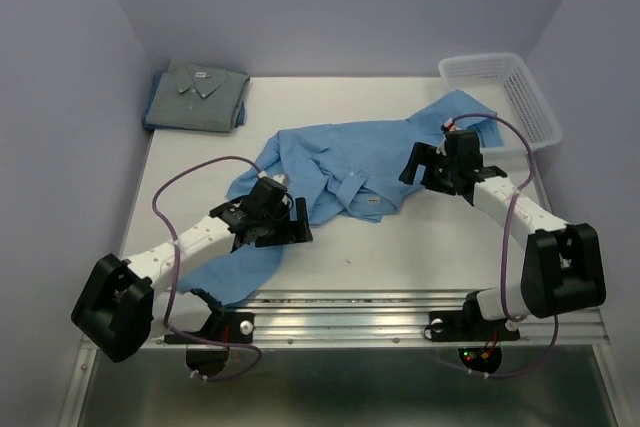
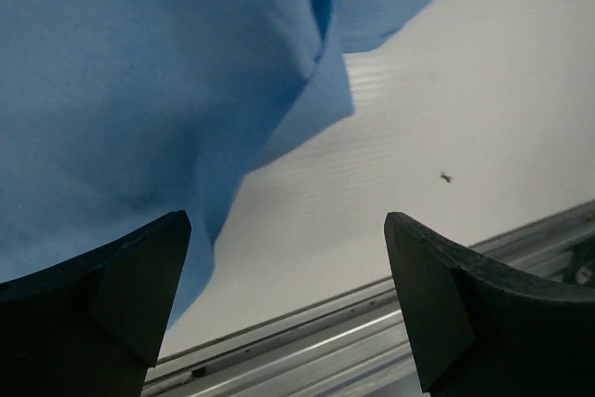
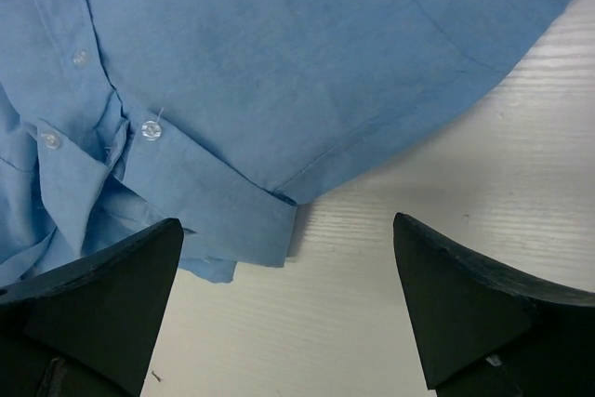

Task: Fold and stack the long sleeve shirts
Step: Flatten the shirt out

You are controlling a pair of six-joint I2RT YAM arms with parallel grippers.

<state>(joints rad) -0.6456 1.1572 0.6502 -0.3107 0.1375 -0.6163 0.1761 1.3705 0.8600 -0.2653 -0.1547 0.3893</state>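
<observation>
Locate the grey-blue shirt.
Top view: the grey-blue shirt lies folded in the far left corner of the table, apart from the light blue shirt.

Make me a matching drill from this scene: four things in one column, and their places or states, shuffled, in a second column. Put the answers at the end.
Column one:
1. grey-blue shirt
2. sky-blue shirt
3. mesh basket
4. right pincer

Column two:
A. unfolded, sprawled in the middle
B. open, above a buttoned cloth edge
C. folded, far left corner
D. far right corner

Pairs: 1-C, 2-A, 3-D, 4-B
</observation>
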